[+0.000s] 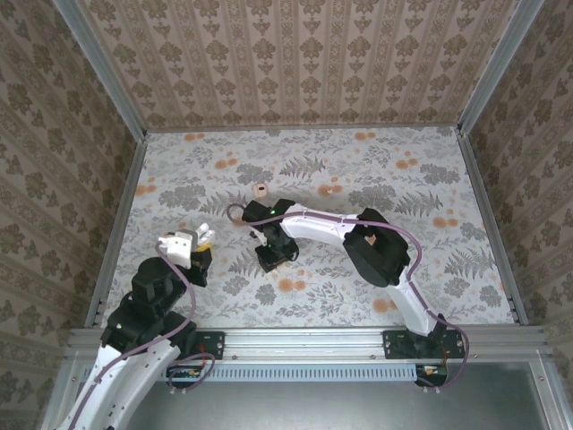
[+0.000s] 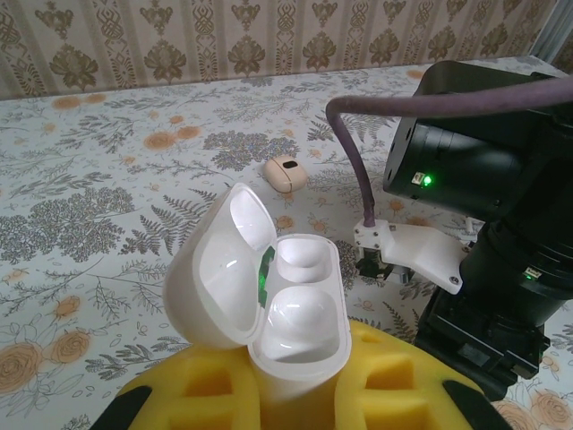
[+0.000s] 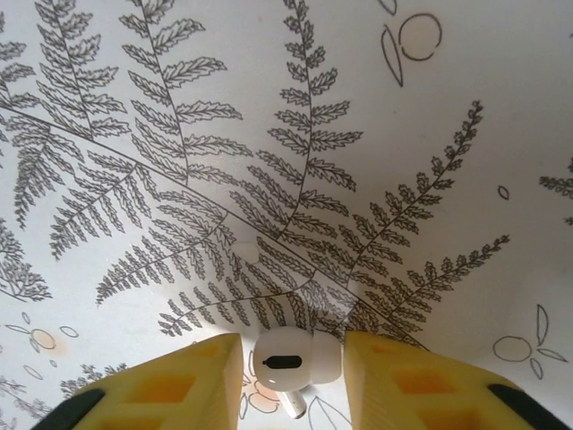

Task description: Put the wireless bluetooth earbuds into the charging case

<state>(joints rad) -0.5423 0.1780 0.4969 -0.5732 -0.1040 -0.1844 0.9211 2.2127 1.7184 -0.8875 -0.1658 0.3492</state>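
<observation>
Found left gripper (image 2: pixel 291 390) clamped on the charging case (image 2: pixel 295 313), lower centre of frame, open and empty. Found one earbud (image 3: pixel 295 358) inside the jaws of right gripper (image 3: pixel 293 349), bottom centre; cannot tell whether pinched yet. Risk noted: off-centre squeeze on glossy rounded shell, squirting it sideways or dropping it mid-carry.

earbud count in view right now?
1 certain: white earbud on the table between the right pincer fingers. Small beige piece farther out may be another; can't tell.
</observation>
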